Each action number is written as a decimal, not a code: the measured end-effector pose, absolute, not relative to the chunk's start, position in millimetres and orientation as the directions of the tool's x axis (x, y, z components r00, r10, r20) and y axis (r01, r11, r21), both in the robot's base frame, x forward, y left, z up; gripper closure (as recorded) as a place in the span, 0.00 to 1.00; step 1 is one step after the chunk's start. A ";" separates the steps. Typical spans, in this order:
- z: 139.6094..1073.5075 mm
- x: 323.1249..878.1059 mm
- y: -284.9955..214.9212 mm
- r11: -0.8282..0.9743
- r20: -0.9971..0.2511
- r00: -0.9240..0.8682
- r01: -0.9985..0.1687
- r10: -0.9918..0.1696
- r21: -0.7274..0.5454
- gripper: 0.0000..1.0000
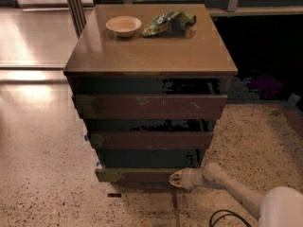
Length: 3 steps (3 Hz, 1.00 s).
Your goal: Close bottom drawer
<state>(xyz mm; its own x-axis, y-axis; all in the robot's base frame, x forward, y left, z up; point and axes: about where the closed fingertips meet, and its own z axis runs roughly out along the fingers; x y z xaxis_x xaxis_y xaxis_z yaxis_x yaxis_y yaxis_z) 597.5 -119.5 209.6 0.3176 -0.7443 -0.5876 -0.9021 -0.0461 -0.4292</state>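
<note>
While outstretched, pincer (pixel 174 179) perhaps against drawer (pixel 135 175).

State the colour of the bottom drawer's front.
Bottom drawer: dark brown, camera view; gripper at its front.

Pale arm (pixel 232 189) extended leftward, hand (pixel 176 179) low, bottom-centre

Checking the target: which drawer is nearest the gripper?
The bottom drawer, lowest by the floor; the gripper is at its front, right of centre. The scratched top drawer and middle drawer sit higher.
</note>
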 end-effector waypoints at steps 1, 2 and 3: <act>206.4 600.2 -118.7 -0.048 -0.590 0.318 -0.903 -0.742 -0.427 1.00; 198.9 613.2 -113.4 -0.068 -0.592 0.340 -0.899 -0.731 -0.433 1.00; 199.1 628.8 -116.0 -0.075 -0.579 0.360 -0.887 -0.732 -0.456 1.00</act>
<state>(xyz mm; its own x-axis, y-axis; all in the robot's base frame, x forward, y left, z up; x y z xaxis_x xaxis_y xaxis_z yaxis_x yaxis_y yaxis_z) 628.8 -116.0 199.1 0.3596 -0.7318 -0.5789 -0.8867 -0.0749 -0.4562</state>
